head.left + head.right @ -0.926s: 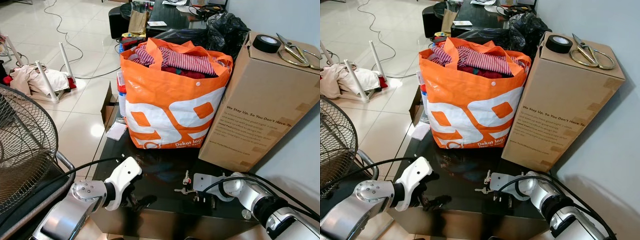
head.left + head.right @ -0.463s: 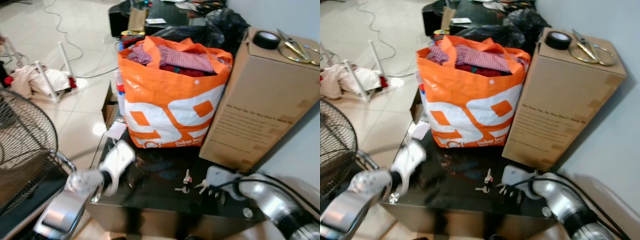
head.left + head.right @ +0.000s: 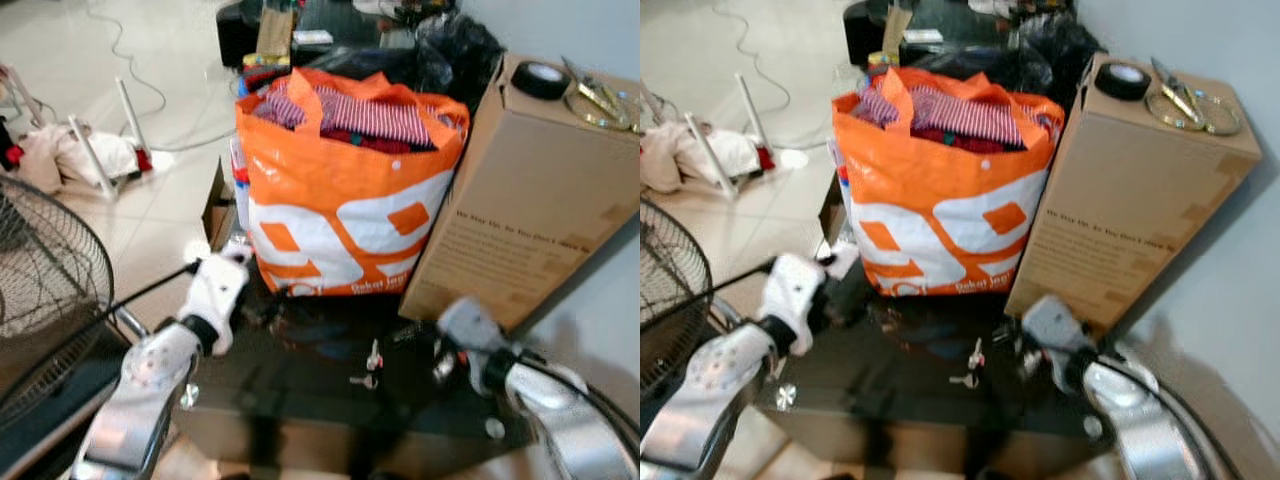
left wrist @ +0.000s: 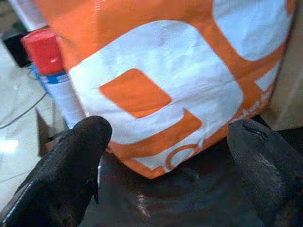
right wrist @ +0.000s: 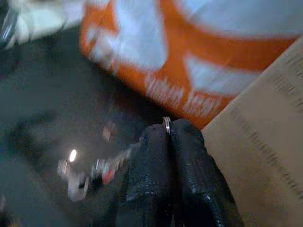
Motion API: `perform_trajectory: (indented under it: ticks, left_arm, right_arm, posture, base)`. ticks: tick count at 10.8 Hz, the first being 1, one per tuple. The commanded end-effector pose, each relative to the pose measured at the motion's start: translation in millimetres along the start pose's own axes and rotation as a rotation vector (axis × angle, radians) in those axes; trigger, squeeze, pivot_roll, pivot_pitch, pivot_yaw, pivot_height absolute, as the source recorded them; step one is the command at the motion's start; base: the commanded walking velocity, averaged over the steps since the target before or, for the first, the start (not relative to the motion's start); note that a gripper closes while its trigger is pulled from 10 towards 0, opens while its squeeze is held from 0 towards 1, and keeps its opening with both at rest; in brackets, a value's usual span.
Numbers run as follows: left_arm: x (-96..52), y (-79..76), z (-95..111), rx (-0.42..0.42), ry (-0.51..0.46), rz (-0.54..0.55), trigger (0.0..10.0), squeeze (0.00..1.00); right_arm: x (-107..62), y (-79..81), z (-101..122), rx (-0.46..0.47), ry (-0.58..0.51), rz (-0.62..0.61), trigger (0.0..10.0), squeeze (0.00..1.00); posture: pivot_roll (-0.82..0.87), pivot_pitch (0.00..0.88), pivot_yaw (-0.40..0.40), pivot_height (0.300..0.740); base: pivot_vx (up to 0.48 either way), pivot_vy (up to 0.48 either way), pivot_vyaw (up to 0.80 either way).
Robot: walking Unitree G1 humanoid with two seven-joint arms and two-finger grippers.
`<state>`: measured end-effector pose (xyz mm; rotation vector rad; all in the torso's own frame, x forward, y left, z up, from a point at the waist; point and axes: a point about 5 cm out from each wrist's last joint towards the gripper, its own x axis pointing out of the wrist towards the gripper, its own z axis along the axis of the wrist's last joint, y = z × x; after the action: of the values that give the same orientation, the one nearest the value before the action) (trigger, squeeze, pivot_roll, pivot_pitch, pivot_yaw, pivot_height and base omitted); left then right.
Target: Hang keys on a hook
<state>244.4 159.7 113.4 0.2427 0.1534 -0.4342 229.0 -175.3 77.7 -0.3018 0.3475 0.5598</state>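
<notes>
Centrally, an orange woven bag [image 3: 345, 205] stuffed with striped clothes [image 3: 365, 113] is stood on the glossy black table [image 3: 310, 400], a tall cardboard box [image 3: 520, 200] just beside it. The left gripper [image 4: 165, 165] is held near the bag's base, fingers spread wide. The right gripper [image 5: 170, 142] is pinched shut on a small metal ring [image 5: 166, 124] — keys [image 3: 370, 365] are seen just beside it, well above the table.

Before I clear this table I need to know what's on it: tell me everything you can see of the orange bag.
The orange bag is a glossy, woven-plastic tote, orange with big white shapes and white lettering low on its front. It stands upright on the dark table, open-topped and stuffed with striped and red clothes. Its side presses against the cardboard box; a red-capped spray can stands beside it.
</notes>
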Motion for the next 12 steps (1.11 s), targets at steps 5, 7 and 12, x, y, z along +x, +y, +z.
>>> perform_trajectory:
  ticks: [5, 7, 12]
  left_arm:
    - [2.2, -2.0, 8.2, -0.019, -0.065, 0.14, 10.0, 0.0]
    - [4.6, 1.3, 10.5, -0.006, -0.067, 0.157, 10.0, 0.0]
    - [6.6, -0.3, 9.4, -0.022, -0.058, 0.179, 10.0, 0.0]
  right_arm:
    - [-3.1, -15.6, 33.5, 0.248, -0.21, -0.454, 10.0, 0.0]
    - [-1.1, -18.9, 38.3, 0.242, -0.2, -0.491, 10.0, 0.0]
    - [6.1, -27.7, 40.5, 0.29, -0.157, -0.543, 10.0, 0.0]
  posture:
    - [0.02, 0.0, -0.039, 0.74]
    - [0.02, 0.0, -0.041, 0.74]
    - [0.03, 0.0, -0.055, 0.74]
  base:
    - [0.0, 0.0, 0.0]
    - [0.0, 0.0, 0.0]
    - [0.0, 0.0, 0.0]
